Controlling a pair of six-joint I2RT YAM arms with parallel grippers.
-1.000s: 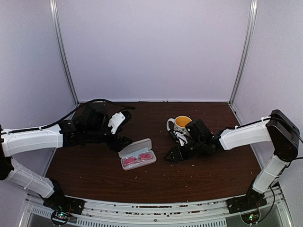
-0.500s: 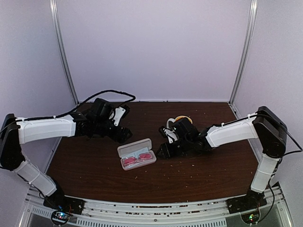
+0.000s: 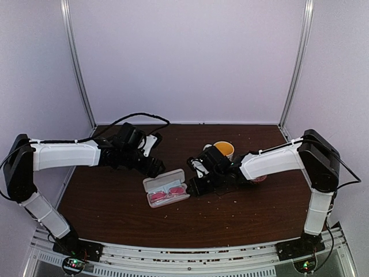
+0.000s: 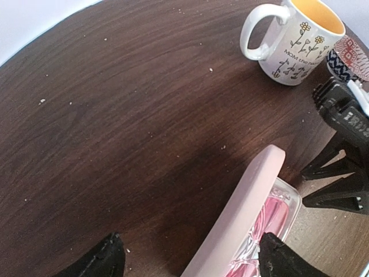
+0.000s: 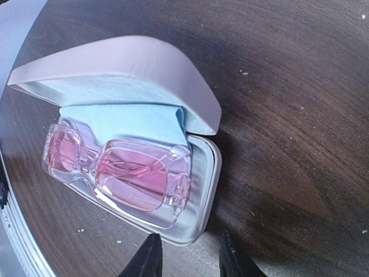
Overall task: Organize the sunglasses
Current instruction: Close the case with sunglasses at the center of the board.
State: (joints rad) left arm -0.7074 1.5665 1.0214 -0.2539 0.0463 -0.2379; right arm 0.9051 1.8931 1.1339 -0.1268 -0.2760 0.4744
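Note:
The sunglasses (image 5: 124, 173), with pink lenses in a clear frame, lie folded in the open pink case (image 5: 212, 173) on a light blue cloth (image 5: 127, 120). They also show in the top view (image 3: 166, 195) and the left wrist view (image 4: 270, 216). The case lid (image 4: 242, 213) stands up. My left gripper (image 3: 154, 168) is open behind the case, its jaws wide on either side of the lid's end (image 4: 193, 262). My right gripper (image 3: 193, 187) is open, jaws fairly close, just off the case's right end (image 5: 190, 262), holding nothing.
A white flowered mug (image 3: 223, 150) with a yellow inside stands behind my right arm, also in the left wrist view (image 4: 300, 40). A red-and-blue patterned object (image 4: 350, 55) sits beside it. Crumbs dot the dark wooden table (image 3: 242, 219). Walls enclose the back and sides.
Both arms have closed in on the case. My left gripper moved right and down to the lid's back. My right gripper moved left to the case's right end.

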